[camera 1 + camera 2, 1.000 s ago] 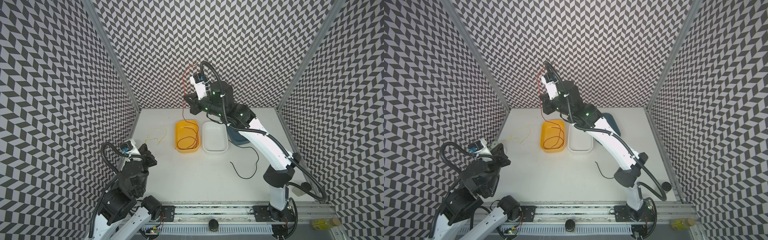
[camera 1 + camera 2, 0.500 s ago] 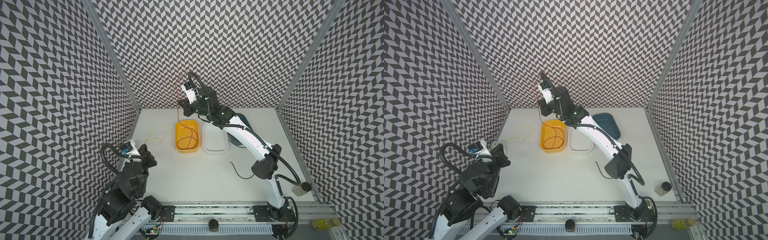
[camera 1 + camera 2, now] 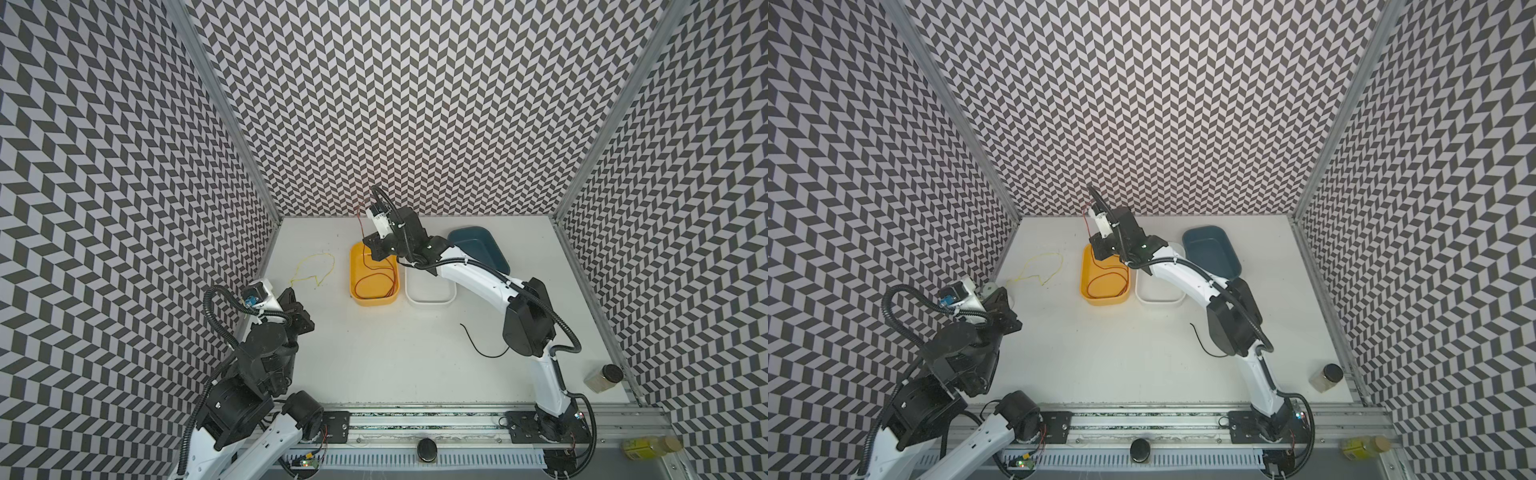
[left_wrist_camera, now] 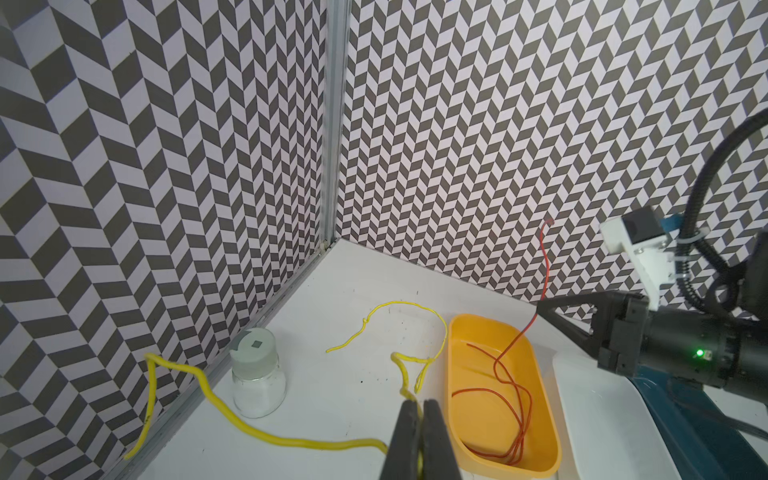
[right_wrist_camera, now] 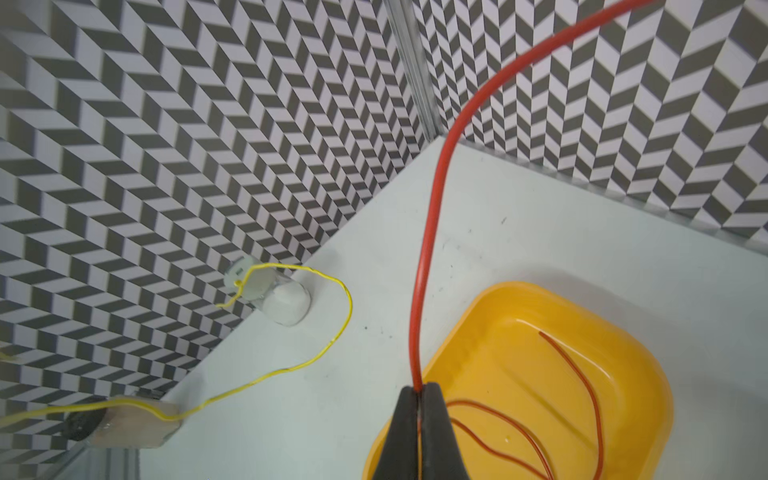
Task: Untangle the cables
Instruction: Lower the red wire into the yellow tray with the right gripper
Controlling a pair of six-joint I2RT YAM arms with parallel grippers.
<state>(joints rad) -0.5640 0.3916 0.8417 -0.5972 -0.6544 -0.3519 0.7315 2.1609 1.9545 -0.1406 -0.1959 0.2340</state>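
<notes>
Now, right claw (image 5: 419, 388) tight on red cable (image 5: 428, 249) over tray (image 5: 519, 287), left claw (image 4: 419, 405) on yellow cable (image 4: 291, 440).

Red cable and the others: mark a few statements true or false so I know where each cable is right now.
1. The right gripper is shut on the red cable. True.
2. The black cable lies on the table, in no tray. True.
3. The red cable's slack lies on the table. False: it lies in the yellow tray.
4. The left gripper is open. False: it is shut on the yellow cable.
</notes>
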